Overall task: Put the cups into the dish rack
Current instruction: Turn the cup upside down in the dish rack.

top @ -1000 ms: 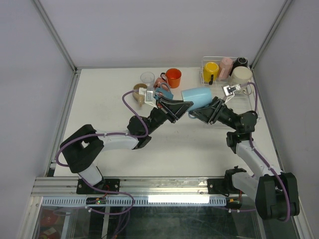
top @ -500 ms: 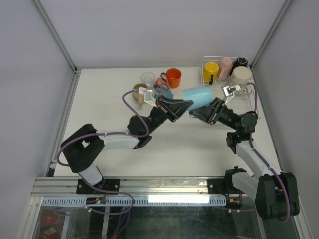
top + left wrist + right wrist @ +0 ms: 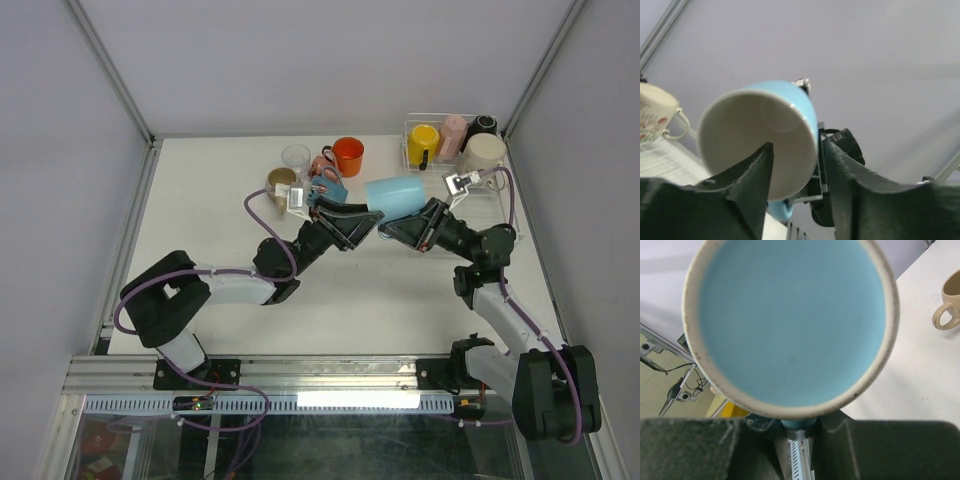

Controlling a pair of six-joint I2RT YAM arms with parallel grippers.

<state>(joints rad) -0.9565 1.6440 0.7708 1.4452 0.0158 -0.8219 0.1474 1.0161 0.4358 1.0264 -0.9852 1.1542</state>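
Smooth round blue mug (image 3: 397,192), cream interior, pinched by right tool (image 3: 797,439), left tool (image 3: 797,150) spread

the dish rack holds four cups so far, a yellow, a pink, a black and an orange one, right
Not quite: the fourth cup is beige, not orange. The dish rack holds the yellow mug, pink mug, black mug and beige mug. The orange mug stands on the table, left of the rack. The top external view shows this.
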